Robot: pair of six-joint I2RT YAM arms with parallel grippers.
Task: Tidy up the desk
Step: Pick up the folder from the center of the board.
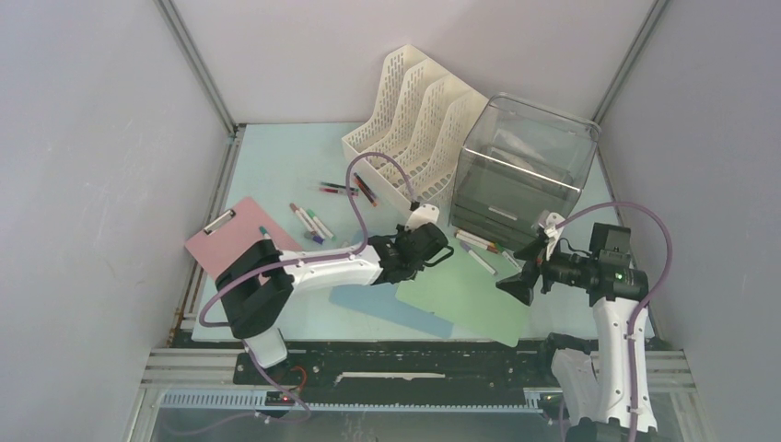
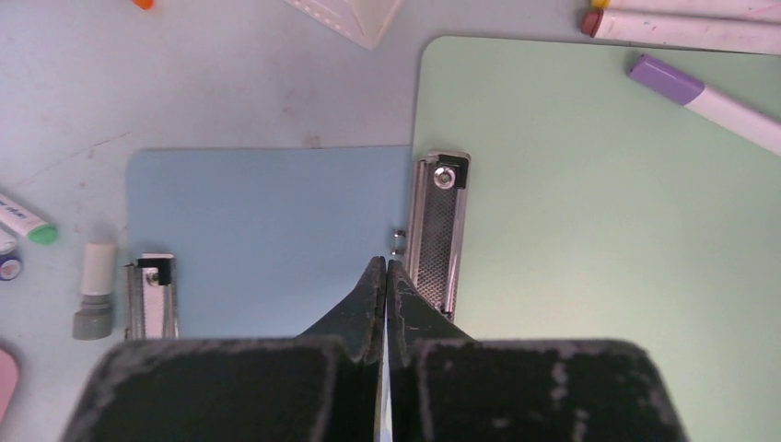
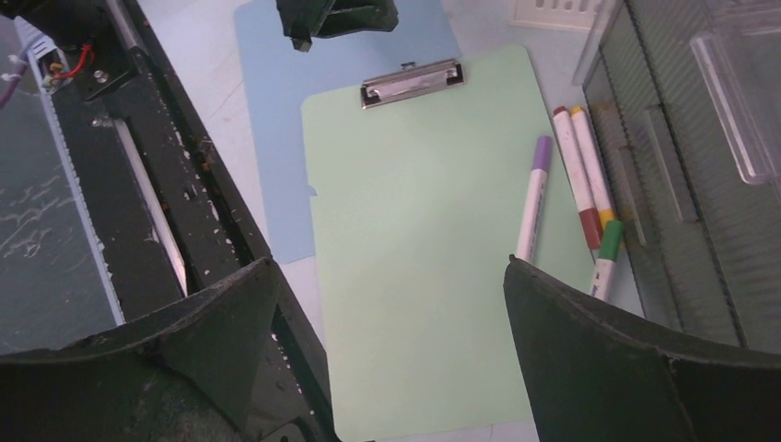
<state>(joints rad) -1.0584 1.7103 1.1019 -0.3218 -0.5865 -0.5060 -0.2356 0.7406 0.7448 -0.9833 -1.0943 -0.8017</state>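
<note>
left fingers (image 2: 367, 308) pressed shut over blue clipboard (image 2: 267, 239), beside green clipboard (image 2: 599, 230); right fingers (image 3: 599, 341) spread wide above green clipboard.

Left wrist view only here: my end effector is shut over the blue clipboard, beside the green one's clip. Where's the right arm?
Observer: The right end effector hangs open over the green clipboard, at the end away from its clip.
Operator: Any third clipboard?
Observer: Yes, a pink clipboard lies at the desk's left edge.
Operator: Somewhere to file them?
Observer: A white file rack stands at the back, next to a clear drawer box.
</note>
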